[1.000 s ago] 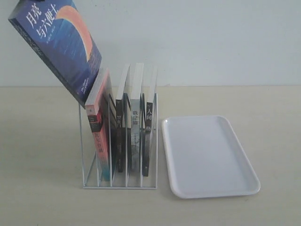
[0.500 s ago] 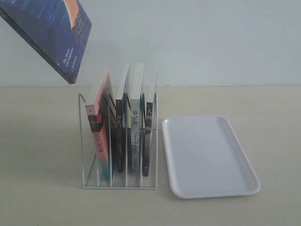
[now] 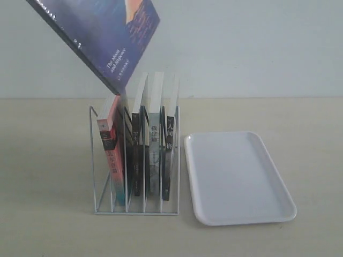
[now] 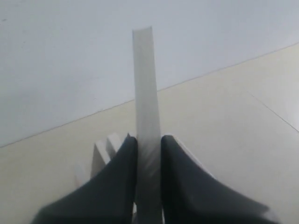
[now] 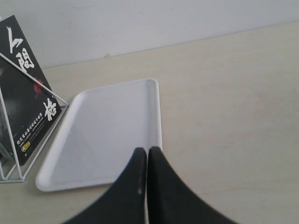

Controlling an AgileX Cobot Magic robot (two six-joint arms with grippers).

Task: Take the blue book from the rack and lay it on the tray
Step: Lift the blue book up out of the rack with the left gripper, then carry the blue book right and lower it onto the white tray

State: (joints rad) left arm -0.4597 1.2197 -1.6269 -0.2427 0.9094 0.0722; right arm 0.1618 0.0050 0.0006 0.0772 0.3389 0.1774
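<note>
Hanging tilted in the air above the rack, the blue book shows a dark cover with some orange. The left gripper squeezes its white page edge. Right of the rack lies the tray. The right gripper is closed tight, holding nothing.

The rack is set on the table, left of the middle, with the tray laid just beside it on the right. Four books are slotted inside. The raised book is held tilted above the rack's left end.
</note>
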